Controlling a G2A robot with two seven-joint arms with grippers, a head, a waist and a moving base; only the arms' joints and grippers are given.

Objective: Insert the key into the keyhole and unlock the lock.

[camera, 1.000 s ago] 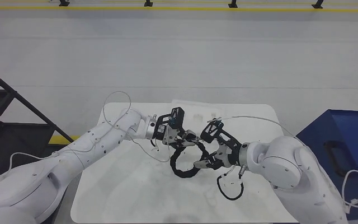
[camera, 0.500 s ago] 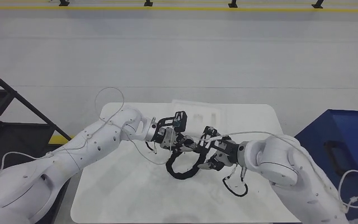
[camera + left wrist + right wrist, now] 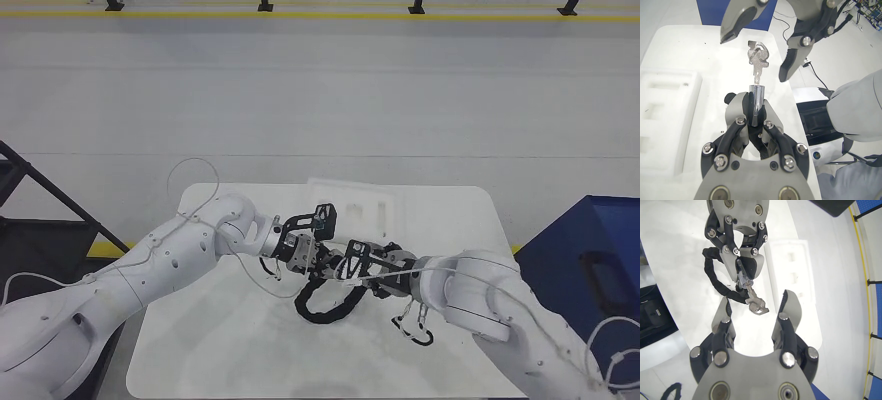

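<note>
My left gripper (image 3: 754, 103) is shut on the chrome lock cylinder (image 3: 756, 100) of a black cable lock (image 3: 320, 305), held above the white table (image 3: 220, 340). A silver key (image 3: 759, 56) stands with its blade in the keyhole, and a small ring hangs on its head. My right gripper (image 3: 755, 299) is open and faces the left one. Its two fingertips stand on either side of the key head (image 3: 758, 307) without touching it. The black cable (image 3: 711, 273) loops from the cylinder (image 3: 743, 278) above the table.
A white foam tray (image 3: 365, 205) with rectangular pockets lies at the table's far side, close behind the grippers. A small black loop (image 3: 415, 330) hangs under the right arm. A blue bin (image 3: 590, 250) stands off the table's right edge.
My right gripper has moved left toward the left gripper and now flanks the key. The left gripper and the cable loop have shifted slightly.
</note>
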